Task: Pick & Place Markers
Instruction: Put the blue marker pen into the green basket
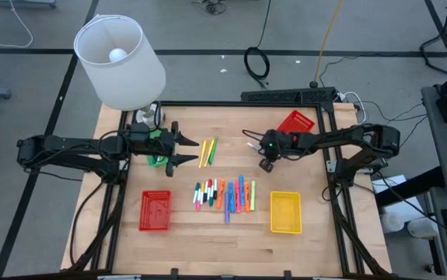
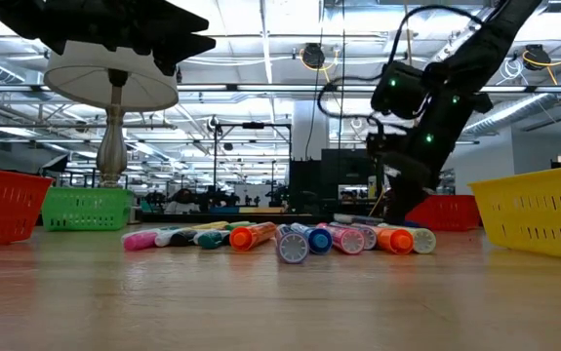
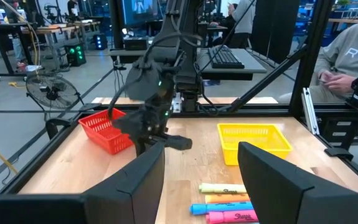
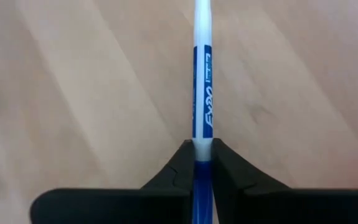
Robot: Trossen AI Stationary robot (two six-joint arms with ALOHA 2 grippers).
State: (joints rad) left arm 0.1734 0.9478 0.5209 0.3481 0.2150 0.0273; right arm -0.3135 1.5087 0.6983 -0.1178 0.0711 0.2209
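Observation:
A row of coloured markers (image 1: pixel 225 194) lies on the wooden table between a red basket (image 1: pixel 155 210) and a yellow basket (image 1: pixel 285 211). Three more markers (image 1: pixel 207 152), two yellow and one green, lie just ahead of my left gripper (image 1: pixel 189 152), which hovers open and level over the table's left half. My right gripper (image 4: pixel 202 155) slants down at the table's far right middle, shut on a white marker with a blue label (image 4: pixel 202 87). In the high view this gripper (image 1: pixel 256 143) stands near a second red basket (image 1: pixel 295 123). My right gripper pinches the marker's blue end (image 4: pixel 202 171) between its two fingers (image 4: pixel 182 163). The fingers come slanting down from the table's right side and lie along the marker, whose white barrel runs straight on past the fingertips. I cannot tell whether it rests on the table.
A lamp with a white shade (image 1: pixel 122 58) stands at the table's far left corner. A green basket (image 2: pixel 85 207) sits under my left arm. A black frame (image 1: pixel 246 103) borders the table. Beyond the near right corner sits a person (image 3: pixel 353 56).

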